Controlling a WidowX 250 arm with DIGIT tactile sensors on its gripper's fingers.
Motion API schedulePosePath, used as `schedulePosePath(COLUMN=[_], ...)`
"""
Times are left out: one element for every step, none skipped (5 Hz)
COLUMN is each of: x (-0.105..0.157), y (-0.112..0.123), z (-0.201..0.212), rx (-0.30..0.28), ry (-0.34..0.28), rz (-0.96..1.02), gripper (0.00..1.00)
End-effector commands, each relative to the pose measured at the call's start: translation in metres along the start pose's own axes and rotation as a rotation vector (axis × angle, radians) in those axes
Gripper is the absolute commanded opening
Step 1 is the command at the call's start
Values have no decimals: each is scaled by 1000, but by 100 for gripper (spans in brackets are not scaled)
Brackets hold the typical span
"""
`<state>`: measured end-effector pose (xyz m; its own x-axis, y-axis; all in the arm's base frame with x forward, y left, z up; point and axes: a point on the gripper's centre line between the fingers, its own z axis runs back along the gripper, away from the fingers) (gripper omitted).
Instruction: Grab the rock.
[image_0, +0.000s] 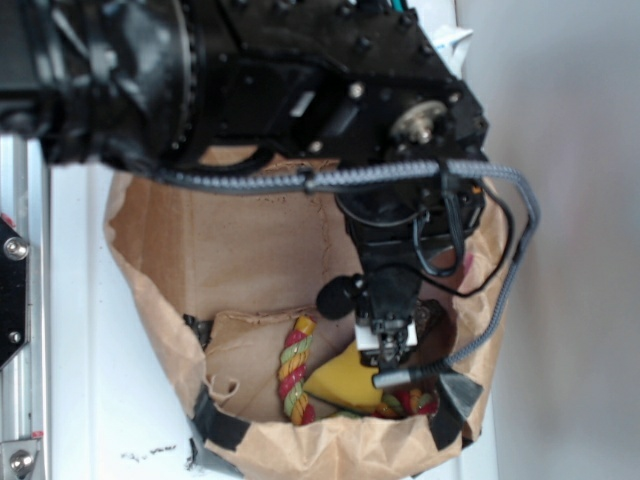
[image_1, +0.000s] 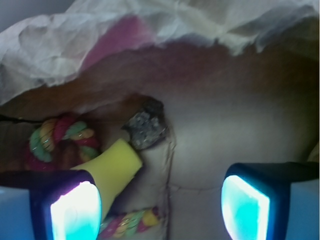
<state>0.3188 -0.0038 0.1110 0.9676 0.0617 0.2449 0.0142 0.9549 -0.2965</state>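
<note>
The rock (image_1: 145, 127), a small dark grey speckled lump, lies on the floor of the brown paper bag (image_0: 220, 240), touching the narrow end of the yellow foam toy (image_1: 116, 167). In the wrist view it sits above and ahead of my gripper (image_1: 160, 207), a little left of the middle of the gap. The gripper is open, its two glowing pads wide apart with part of the yellow toy, a rope end and bag floor between them. In the exterior view the gripper (image_0: 390, 352) hangs low inside the bag at its right side, and the rock is hidden behind it.
A red-yellow-green braided rope (image_0: 294, 368) lies left of the yellow toy (image_0: 345, 382) and curls round at the right. Crumpled bag walls (image_1: 150, 35) rise close around. The black arm (image_0: 300, 90) and a grey cable (image_0: 350, 178) cross above the bag.
</note>
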Motion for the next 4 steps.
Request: schedulePosePath(x=[24, 39, 58, 66], y=[-14, -11, -8, -10], z=[22, 20, 17, -2], rx=[-88, -117, -120, -71], ry=[-154, -236, -301, -302], rz=[-18, -6, 2, -23], gripper=[100, 100, 100, 100])
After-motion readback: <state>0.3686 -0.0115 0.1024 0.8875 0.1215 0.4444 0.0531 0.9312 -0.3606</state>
